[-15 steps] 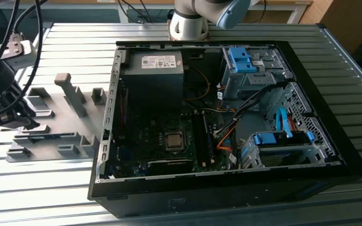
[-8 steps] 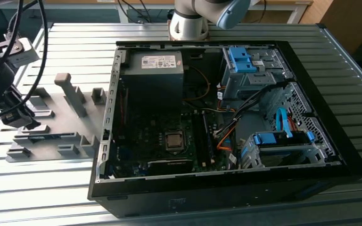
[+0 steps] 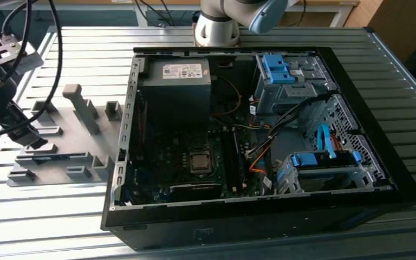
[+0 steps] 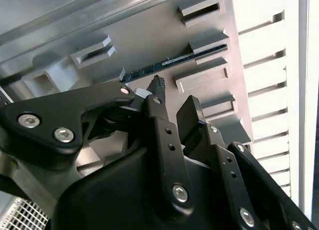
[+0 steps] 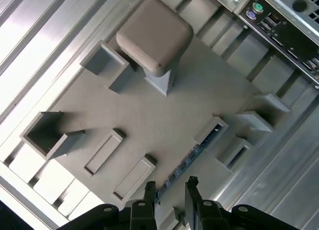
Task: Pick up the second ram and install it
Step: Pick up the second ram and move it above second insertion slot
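**Pick-up approach: claw spread, ram not yet gripped**

- Claw (image 5: 170,186): fingers (image 4: 157,93) spread, nothing between them. It hangs close over the plate (image 5: 164,115). I see no contact with anything in both wrist views.
- Ram (image 5: 188,157): stands on its long edge in a slot of the plate, flanked by grey blocks (image 5: 212,131), with the top edge exposed. One end runs toward the gap between the fingertips. It sits in the plate's half away from the case (image 3: 266,219), toward the plate's edge nearest the exterior camera.
- Plate lies on the slatted bench (image 3: 49,227), just beside the case wall at the exterior view's left.
- Step, as I judge it: the final line-up for the grasp, with lift and install not begun.
- What the grip calls for: one finger on each flat face of the ram and the tips clear of the blocks. I can't tell whether the fingers are square to it, so I'd check that before committing.
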Tool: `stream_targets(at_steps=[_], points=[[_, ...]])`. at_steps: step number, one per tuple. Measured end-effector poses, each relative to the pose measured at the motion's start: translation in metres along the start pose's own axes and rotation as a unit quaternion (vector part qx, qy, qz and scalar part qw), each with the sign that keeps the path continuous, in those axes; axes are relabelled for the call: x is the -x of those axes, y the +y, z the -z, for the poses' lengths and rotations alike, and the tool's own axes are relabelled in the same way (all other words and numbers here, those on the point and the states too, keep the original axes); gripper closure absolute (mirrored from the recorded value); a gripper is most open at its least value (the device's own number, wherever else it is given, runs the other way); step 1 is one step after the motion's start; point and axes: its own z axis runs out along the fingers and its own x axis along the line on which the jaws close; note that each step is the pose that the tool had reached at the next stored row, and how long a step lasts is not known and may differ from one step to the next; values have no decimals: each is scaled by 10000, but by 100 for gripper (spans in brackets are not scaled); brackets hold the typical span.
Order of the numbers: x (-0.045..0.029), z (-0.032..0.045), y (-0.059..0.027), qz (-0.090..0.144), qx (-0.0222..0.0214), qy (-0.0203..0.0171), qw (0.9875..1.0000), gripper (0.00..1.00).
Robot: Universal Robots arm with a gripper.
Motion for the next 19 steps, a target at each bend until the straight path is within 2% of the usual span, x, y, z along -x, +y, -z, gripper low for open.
stream_targets(at_steps=[5, 10, 14, 19], points=[[0, -4, 0, 458, -6, 10, 9990, 63], [0, -8, 0, 912, -12, 19, 9958, 63], [0, -11, 0, 1271, -16, 26, 9919, 63], [0, -16, 0, 1721, -22, 36, 9851, 63]])
